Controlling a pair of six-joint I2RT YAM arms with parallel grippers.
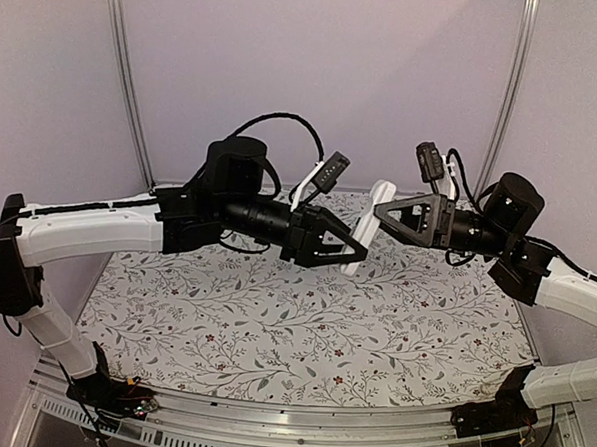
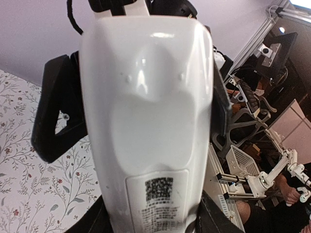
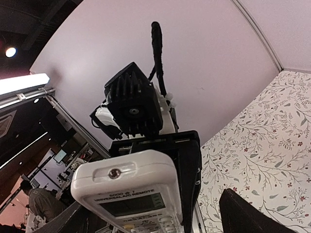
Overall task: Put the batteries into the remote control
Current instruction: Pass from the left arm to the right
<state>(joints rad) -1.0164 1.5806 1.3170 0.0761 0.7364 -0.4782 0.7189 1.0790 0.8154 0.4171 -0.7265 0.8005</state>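
The white remote control [image 1: 364, 225] hangs in mid-air above the table, tilted, between both arms. My left gripper [image 1: 355, 255] is shut on its lower part. In the left wrist view the remote control [image 2: 146, 97] fills the frame with its back and printed label toward the camera, and the left gripper [image 2: 155, 224] clamps its near end. My right gripper [image 1: 381, 210] stands open around the upper end, its black fingers [image 2: 53, 114] on either side and apart from it. From the right wrist, the remote control [image 3: 131, 187] shows its display and buttons between the spread jaws of the right gripper [image 3: 160, 219]. The batteries are out of view.
A floral cloth [image 1: 273, 322] covers the table below both arms. A metal rail [image 1: 288, 425] runs along the near edge, and upright frame posts [image 1: 126, 84] stand at the back corners. Lab chairs and equipment [image 2: 252, 165] lie beyond the table's near edge.
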